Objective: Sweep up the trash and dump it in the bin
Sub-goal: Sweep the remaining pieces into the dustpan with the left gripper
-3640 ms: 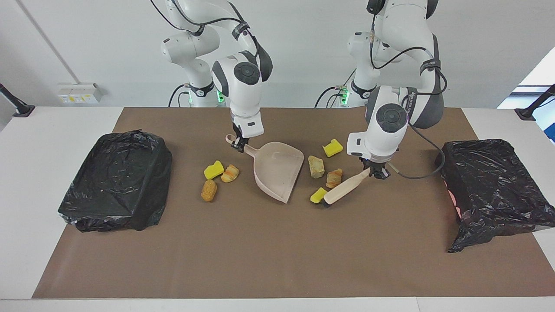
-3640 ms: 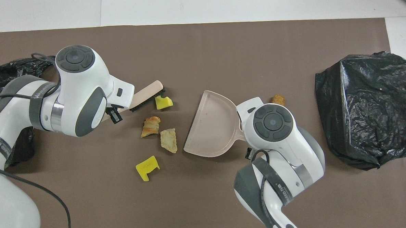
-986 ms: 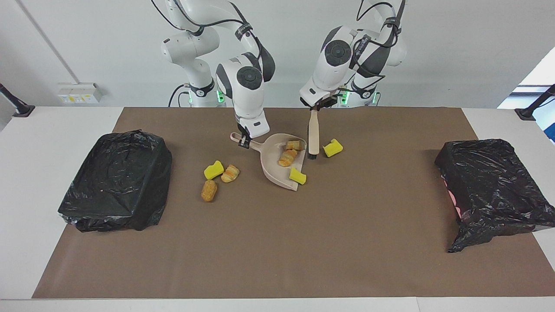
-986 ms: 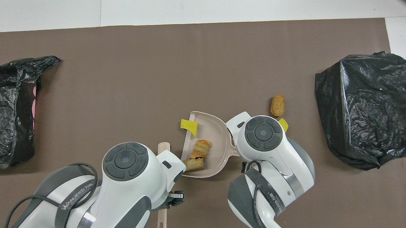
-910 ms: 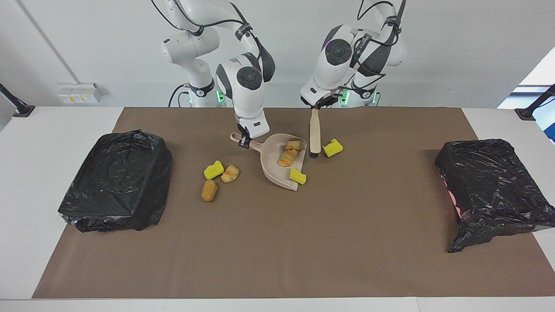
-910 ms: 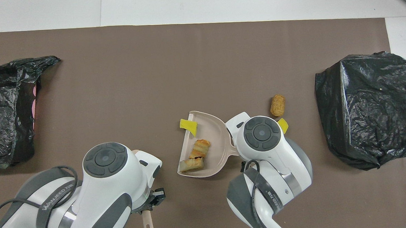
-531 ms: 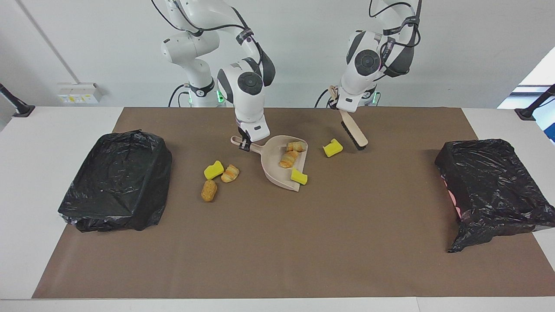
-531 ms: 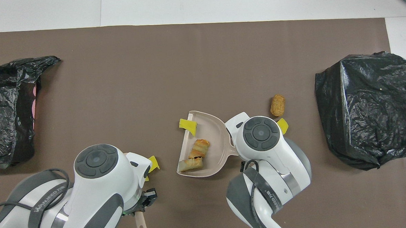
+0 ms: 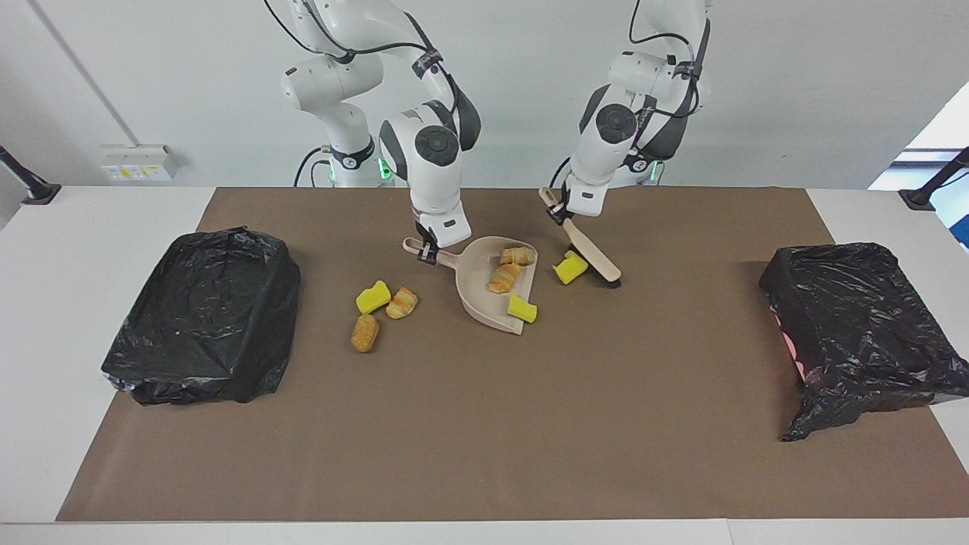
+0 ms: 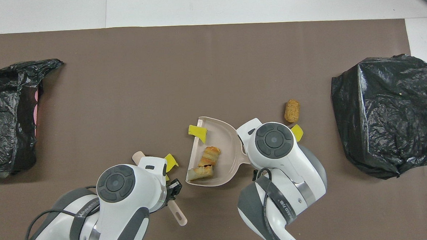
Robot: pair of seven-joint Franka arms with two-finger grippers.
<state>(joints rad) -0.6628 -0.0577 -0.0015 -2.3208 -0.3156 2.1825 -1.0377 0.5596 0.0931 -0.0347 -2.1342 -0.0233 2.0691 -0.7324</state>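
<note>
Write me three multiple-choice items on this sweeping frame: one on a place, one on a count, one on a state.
1. Where does the loose yellow chunk nearest the brush lie?
A. In the dustpan
B. On the mat, between the brush head and the dustpan's mouth
C. On a black bag

2. How many pieces of trash are in or on the dustpan?
A. One
B. Three
C. Six

3. What is the right gripper doing?
A. Shut on the dustpan's handle
B. Hanging open over a black bag
C. Shut on the brush

Answers:
1. B, the chunk sits on the brown mat beside the bristles, outside the pan.
2. B, two brown pastry pieces lie inside and a yellow chunk sits at the lip.
3. A, it grips the pan's handle, while the left gripper holds the brush.
</note>
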